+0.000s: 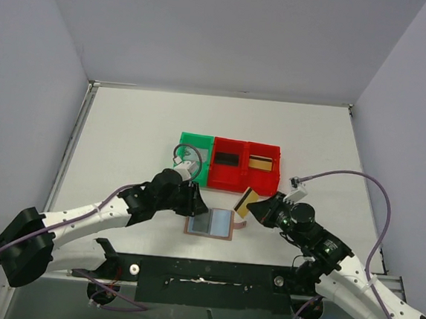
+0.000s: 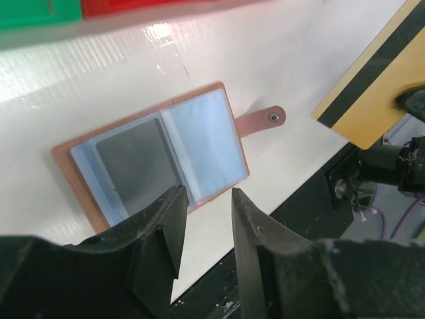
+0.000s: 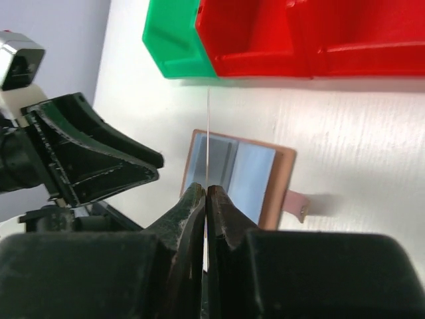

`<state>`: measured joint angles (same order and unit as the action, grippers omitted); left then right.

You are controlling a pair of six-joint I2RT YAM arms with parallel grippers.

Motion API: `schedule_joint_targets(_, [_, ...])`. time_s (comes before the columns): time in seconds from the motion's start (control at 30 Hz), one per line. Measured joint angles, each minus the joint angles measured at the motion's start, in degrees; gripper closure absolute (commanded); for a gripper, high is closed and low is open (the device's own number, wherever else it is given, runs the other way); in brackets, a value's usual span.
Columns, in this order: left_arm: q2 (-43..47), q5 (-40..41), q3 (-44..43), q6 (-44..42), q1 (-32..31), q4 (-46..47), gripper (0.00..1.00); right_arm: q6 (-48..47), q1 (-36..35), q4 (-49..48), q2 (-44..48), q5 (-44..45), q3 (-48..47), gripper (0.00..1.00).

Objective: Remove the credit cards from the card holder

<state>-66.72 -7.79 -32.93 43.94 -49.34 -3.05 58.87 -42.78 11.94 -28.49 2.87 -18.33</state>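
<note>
The tan card holder (image 1: 209,223) lies open on the white table, strap to the right. A silver-grey card (image 2: 133,163) sits in the left pocket of the holder (image 2: 219,100). My right gripper (image 1: 259,209) is shut on a gold-tan card with a black stripe (image 1: 246,201) and holds it in the air to the right of the holder. This card shows edge-on in the right wrist view (image 3: 208,126), between the shut jaws of that gripper (image 3: 206,193). It also shows in the left wrist view (image 2: 372,86). My left gripper (image 2: 206,203) is open and empty over the holder's far edge.
A green bin (image 1: 194,158) and two red bins (image 1: 244,179) stand in a row behind the holder. One red bin holds a black card (image 1: 228,159), the other a gold-tan card (image 1: 260,163). The table's black front rail (image 1: 210,275) lies just below the holder.
</note>
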Motion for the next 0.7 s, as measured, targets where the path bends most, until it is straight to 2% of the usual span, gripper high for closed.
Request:
schedule_joint_targets(0.07, [1.11, 1.53, -0.9, -1.07, 0.0, -1.77, 0.63, -2.27, 0.0, 2.89, -0.63, 1.79, -2.8, 1.0])
schedule_joint_targets(0.27, [3.13, 8.26, -5.46, -5.53, 0.13, -9.16, 0.4, -10.14, 1.88, 11.28, -8.96, 6.78, -13.51, 1.0])
schedule_joint_targets(0.4, [3.17, 13.0, -9.46, -9.35, 0.81, -13.81, 0.32, -16.46, 9.55, 14.38, -18.36, 5.01, -21.11, 1.0])
schedule_joint_targets(0.57, [3.37, 17.4, -11.91, -12.63, 2.08, -17.38, 0.19, -22.58, 21.11, 14.53, -24.41, -0.07, -23.41, 1.0])
schedule_joint_targets(0.7, [5.92, 16.04, -11.56, -14.32, 6.95, -18.93, 0.17, -25.73, 27.21, 14.34, -27.36, -2.8, -24.63, 1.0])
